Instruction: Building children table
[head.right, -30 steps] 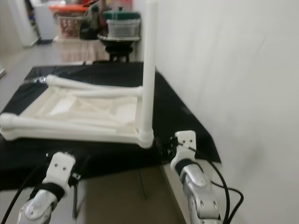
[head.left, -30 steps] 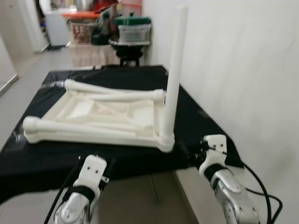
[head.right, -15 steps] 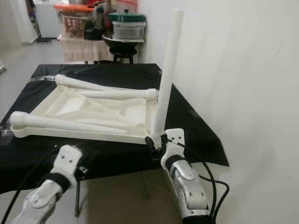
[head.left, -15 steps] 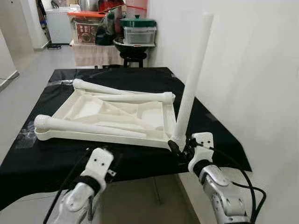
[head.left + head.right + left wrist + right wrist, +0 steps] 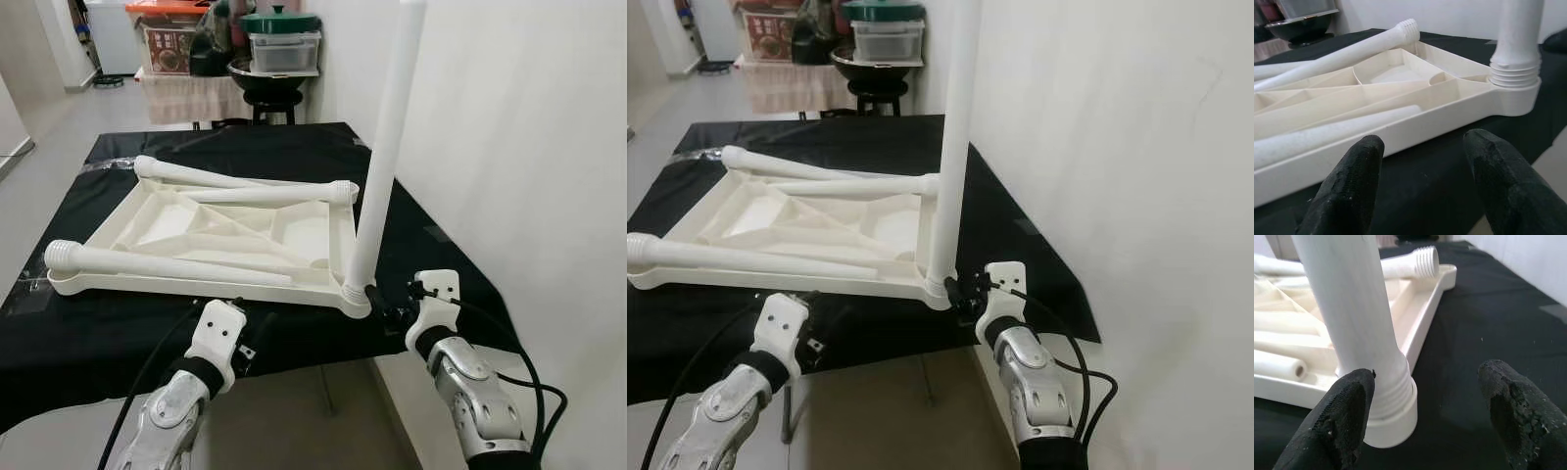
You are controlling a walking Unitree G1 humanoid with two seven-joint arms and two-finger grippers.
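Observation:
An upturned white plastic table top [image 5: 196, 285] lies on a table under a black cloth [image 5: 88, 343]. One white leg [image 5: 384, 157] stands upright, threaded into the near right corner socket [image 5: 1393, 418]. Three loose legs lie across the top: one near the front [image 5: 167, 264], two at the back [image 5: 265, 193]. My right gripper [image 5: 384, 308] is open at table height, its fingers [image 5: 1344, 411] close to the base of the upright leg without touching it. My left gripper [image 5: 1425, 147] is open in front of the top's near edge, holding nothing.
A white wall [image 5: 529, 147] runs close along the right of the table. Behind the table stand a stool with a dark pot [image 5: 269, 93] and lidded containers [image 5: 284, 44]. Grey floor [image 5: 49, 117] lies to the left. Black cables [image 5: 534, 382] trail from my right wrist.
The camera has shifted. My right gripper has come up from lower right to the base of the upright leg. My left gripper has risen slightly toward the top's near edge.

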